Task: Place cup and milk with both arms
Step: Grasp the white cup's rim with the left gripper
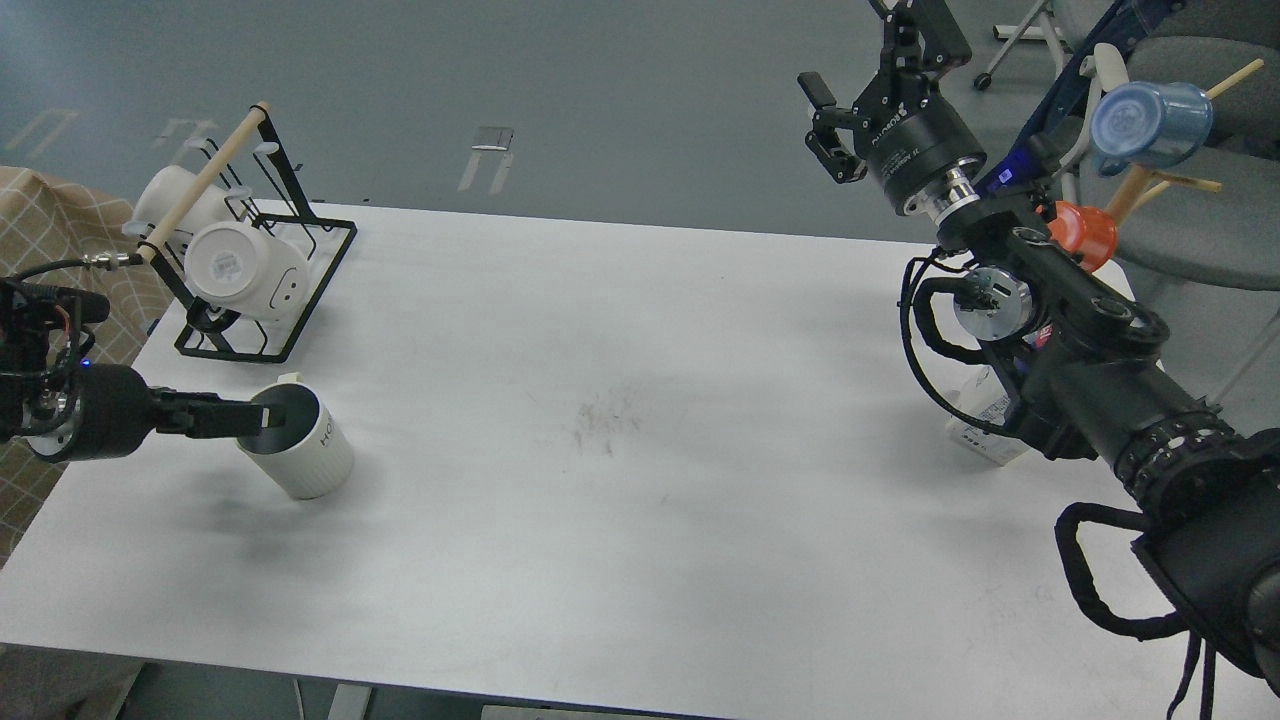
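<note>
A white ribbed cup (305, 455) with a dark inside stands upright on the white table (640, 480) at the front left. My left gripper (266, 417) comes in low from the left, and its tip is at the cup's rim, over the mouth. Its fingers merge into one dark bar. The milk carton (982, 424), white with print, stands at the table's right edge, mostly hidden behind my right arm. My right gripper (866, 62) is raised high beyond the table's far right, open and empty, well above the carton.
A black wire rack (300, 290) with a wooden bar holds white mugs (245, 270) at the back left. A wooden mug tree at the far right holds a blue cup (1150, 122) and an orange cup (1088, 232). A grey chair stands behind it.
</note>
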Robot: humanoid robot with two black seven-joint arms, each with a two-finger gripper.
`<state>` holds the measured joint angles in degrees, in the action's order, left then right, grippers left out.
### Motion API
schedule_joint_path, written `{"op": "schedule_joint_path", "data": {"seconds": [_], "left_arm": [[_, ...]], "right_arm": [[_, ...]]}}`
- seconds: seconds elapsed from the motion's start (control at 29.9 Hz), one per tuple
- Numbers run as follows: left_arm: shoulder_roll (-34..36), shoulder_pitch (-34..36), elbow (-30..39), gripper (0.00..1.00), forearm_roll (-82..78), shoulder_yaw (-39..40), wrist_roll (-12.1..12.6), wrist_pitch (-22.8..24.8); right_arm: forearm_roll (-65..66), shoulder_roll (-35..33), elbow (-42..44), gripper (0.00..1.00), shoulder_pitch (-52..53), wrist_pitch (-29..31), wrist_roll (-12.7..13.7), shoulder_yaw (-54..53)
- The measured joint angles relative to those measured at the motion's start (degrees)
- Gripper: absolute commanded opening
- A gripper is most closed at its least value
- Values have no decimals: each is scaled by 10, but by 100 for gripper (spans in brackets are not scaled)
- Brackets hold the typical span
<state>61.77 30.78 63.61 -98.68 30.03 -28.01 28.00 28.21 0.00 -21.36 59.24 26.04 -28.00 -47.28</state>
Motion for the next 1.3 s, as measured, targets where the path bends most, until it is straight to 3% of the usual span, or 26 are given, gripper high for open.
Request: {"op": "schedule_joint_path", "data": {"seconds": [0.1,0.4,0.47,0.5,0.57,1.3], "left_arm": [[0,0,-1,70,2,-2,0,0],[-14,1,-1,70,3,-2,0,0],[-14,1,-1,64,3,-2,0,0],[-15,1,-1,55,3,-2,0,0],[-15,1,-1,0,3,-3,0,0],[4,6,36,0,-5,-3,0,0]], "right_arm": [[0,0,0,100,0,0,0,0],[0,0,0,100,-1,0,0,0],[0,0,0,100,-1,0,0,0],[0,0,0,100,-1,0,0,0],[0,0,0,100,-2,0,0,0],[0,0,0,100,-2,-1,0,-1]]}}
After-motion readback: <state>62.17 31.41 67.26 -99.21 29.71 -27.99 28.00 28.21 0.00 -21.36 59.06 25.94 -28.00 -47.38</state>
